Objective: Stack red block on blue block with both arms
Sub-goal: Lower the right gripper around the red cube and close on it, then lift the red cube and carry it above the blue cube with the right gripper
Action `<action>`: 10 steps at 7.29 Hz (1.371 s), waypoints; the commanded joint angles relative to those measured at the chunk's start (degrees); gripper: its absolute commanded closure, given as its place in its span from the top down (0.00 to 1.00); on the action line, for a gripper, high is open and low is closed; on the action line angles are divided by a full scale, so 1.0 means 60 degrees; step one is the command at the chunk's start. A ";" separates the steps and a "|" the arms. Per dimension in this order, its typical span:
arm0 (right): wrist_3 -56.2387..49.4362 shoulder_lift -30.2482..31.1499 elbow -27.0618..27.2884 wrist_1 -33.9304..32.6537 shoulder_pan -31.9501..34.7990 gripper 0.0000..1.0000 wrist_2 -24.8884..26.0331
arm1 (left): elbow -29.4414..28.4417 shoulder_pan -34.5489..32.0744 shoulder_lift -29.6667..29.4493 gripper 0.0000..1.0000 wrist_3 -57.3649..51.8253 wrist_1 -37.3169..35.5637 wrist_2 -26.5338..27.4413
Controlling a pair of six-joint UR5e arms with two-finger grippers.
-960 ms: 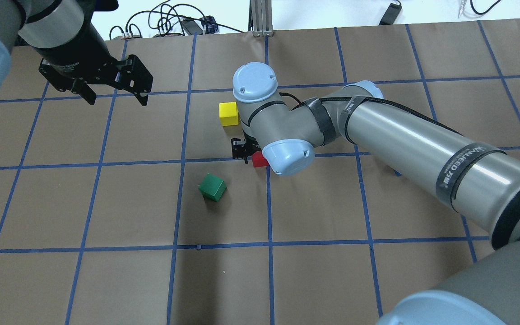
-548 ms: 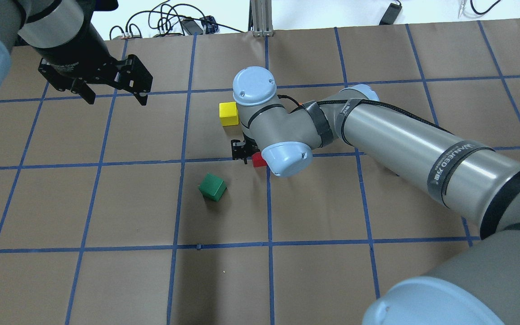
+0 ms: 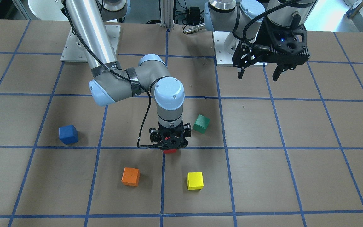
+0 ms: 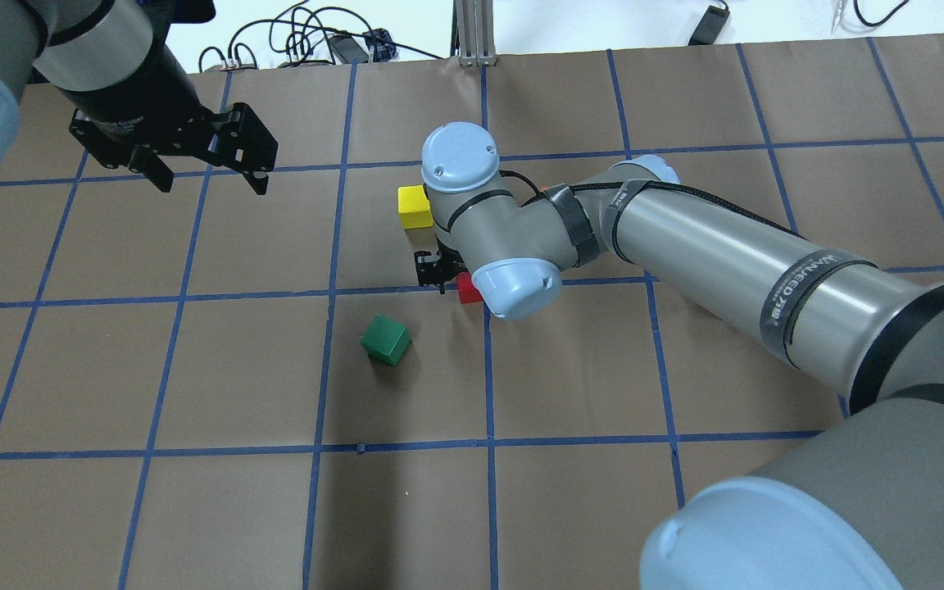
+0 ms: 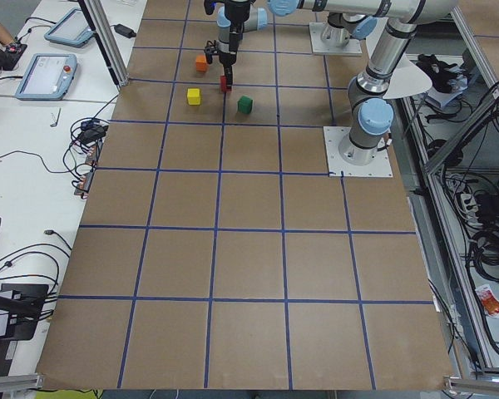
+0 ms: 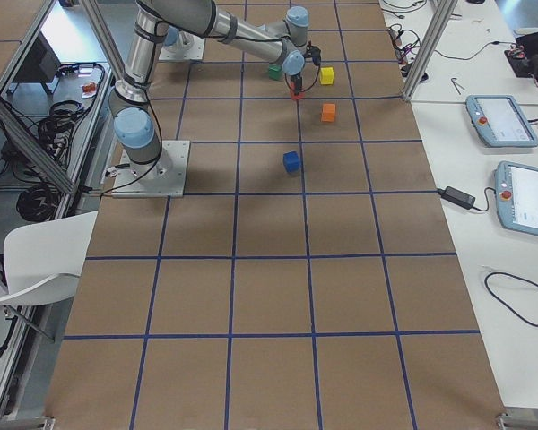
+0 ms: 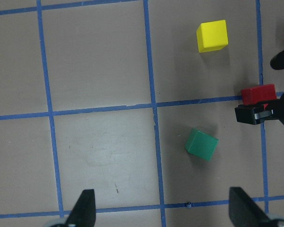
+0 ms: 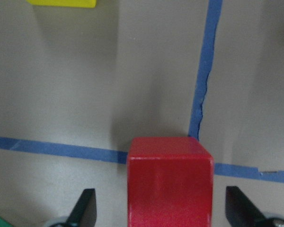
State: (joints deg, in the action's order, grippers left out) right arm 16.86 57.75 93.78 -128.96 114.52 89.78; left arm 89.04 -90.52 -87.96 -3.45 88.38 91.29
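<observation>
The red block (image 8: pixel 170 179) sits on a blue tape line crossing, also seen in the overhead view (image 4: pixel 465 288) and the front view (image 3: pixel 169 151). My right gripper (image 8: pixel 162 208) is down over it, open, one finger on each side with gaps showing. The blue block (image 3: pixel 68 134) stands alone on the table, well apart from the red one; in the overhead view the right arm hides it. My left gripper (image 4: pixel 212 182) is open and empty, held above the table away from the blocks.
A green block (image 4: pixel 386 340) lies tilted near the red block. A yellow block (image 4: pixel 415 206) and an orange block (image 3: pixel 130 176) stand beyond it. Cables and tablets lie past the table's far edge.
My right arm has sunk lower, and its gripper has shifted slightly around the red block. The left arm has barely moved.
</observation>
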 commanded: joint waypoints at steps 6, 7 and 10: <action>0.0062 0.1781 -0.0585 0.2792 -0.0728 0.00 -0.0126 | 0.0043 -0.0001 -0.0003 1.00 0.0004 -0.0008 -0.0039; -0.0040 0.2410 -0.0557 0.3774 -0.1457 0.00 -0.0125 | 0.0043 -0.0015 -0.0017 1.00 0.0004 -0.0008 -0.0010; -0.2991 0.3658 -0.0047 0.5653 -0.3539 0.00 -0.0081 | 0.0043 -0.0030 -0.0032 1.00 0.0004 -0.0008 -0.0039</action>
State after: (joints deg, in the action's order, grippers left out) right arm 6.22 76.82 91.86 -99.54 98.05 89.09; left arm 89.33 -90.63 -88.08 -3.43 88.33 91.09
